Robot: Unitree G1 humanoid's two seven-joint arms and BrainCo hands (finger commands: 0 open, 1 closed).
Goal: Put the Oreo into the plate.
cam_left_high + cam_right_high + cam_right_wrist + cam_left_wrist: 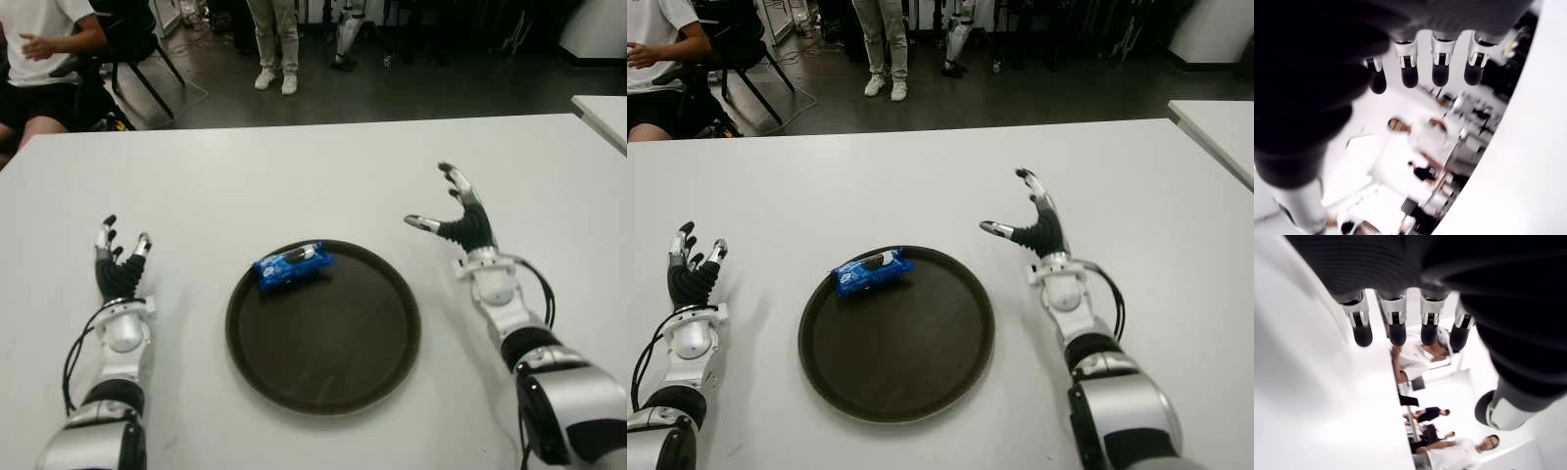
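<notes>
Left eye view: the Oreo (292,264), a blue packet, lies inside the plate (323,392), near its far-left rim and touching the dark surface. The plate sits on the white bench (294,176) between the two hands. The left hand (120,264) shows left of the plate, fingers straight and holding nothing. The right hand (458,213) shows right of the plate, raised a little, thumb out to the side and fingers spread, also holding nothing. Judged from this layout, the placing step looks done; the packet needs no support, so both hands stand clear of the rim.

Right eye view: same arrangement. The packet is mostly within the rim, its left end lying over it. A seated person (656,59) is at the far left corner, another person's legs (880,44) behind the bench.

Left wrist view: four fingers (1397,325) extended side by side, nothing between them and the thumb.

Right wrist view: fingers (1441,68) extended, palm empty. The open spread suits a hand that has nothing to carry.
</notes>
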